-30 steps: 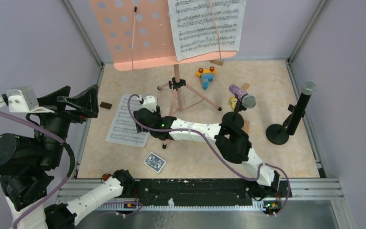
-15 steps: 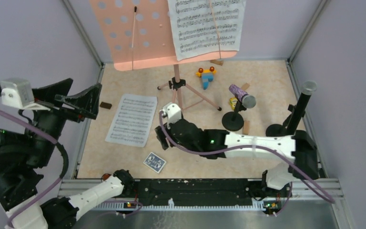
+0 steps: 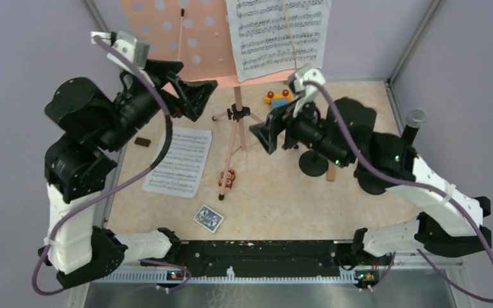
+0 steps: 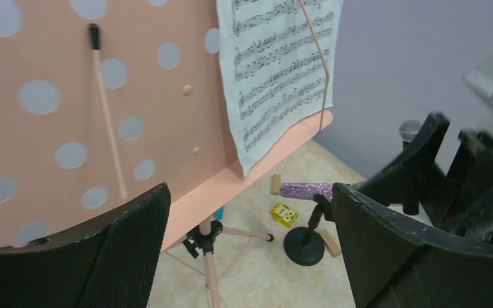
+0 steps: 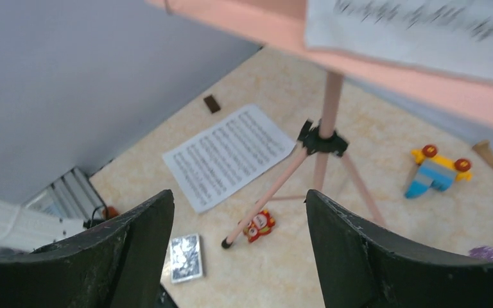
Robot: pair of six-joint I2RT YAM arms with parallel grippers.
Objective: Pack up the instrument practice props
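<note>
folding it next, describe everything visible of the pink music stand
The music stand stands upright at the back of the table: a salmon-pink, plastic-looking desk with round holes and a bottom ledge, on a thin pink pole with a black collar and three splayed legs. Seen from the arms, a sheet-music page rests on its right half under a thin wire arm; its left half holds no page.
</note>
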